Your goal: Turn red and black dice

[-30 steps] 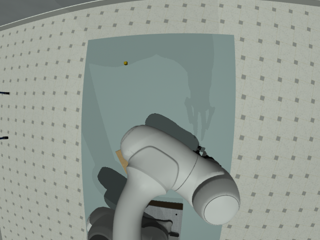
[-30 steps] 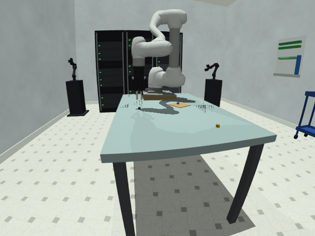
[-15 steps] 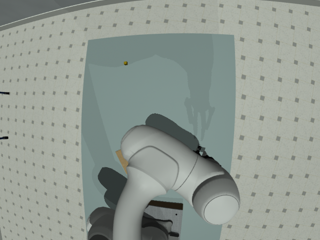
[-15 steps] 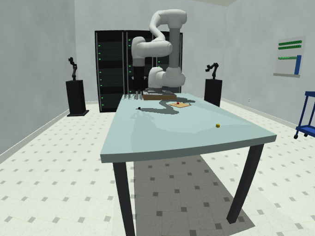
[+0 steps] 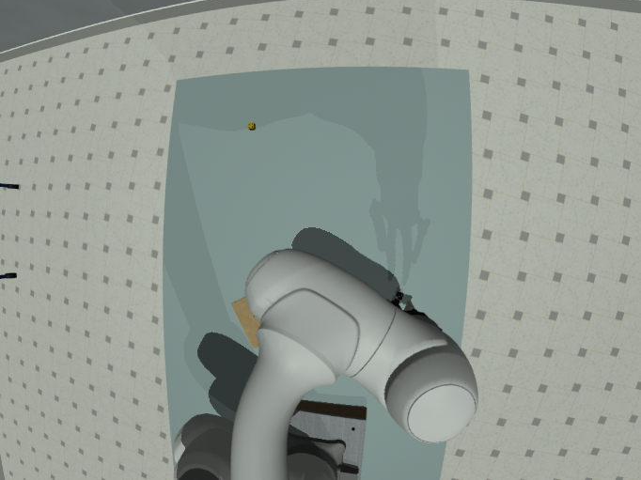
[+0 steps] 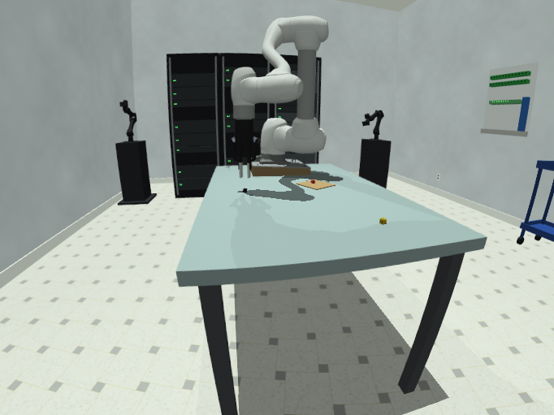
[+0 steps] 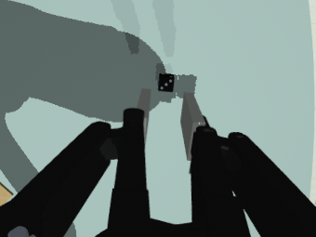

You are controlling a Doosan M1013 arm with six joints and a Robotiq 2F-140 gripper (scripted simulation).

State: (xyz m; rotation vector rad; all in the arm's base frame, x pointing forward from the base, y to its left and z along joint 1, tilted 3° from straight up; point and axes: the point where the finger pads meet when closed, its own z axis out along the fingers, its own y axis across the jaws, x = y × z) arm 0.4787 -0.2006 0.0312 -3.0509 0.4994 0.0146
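The claw (image 7: 165, 105) hangs above the table (image 6: 323, 230) with its two fingers narrowed to a small gap, and it holds nothing. In the wrist view the black die (image 7: 166, 82) lies on the table at 12 o'clock from the fingertips, apart from them. The red die (image 6: 313, 181) sits on the mat (image 6: 323, 185). The yellow die (image 6: 383, 221) lies well apart, near the table's front edge.

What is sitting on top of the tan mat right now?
The red die sits on the mat; its top number is too small to read. The black die lies off it on the table. In the top view the arm covers most of the mat.
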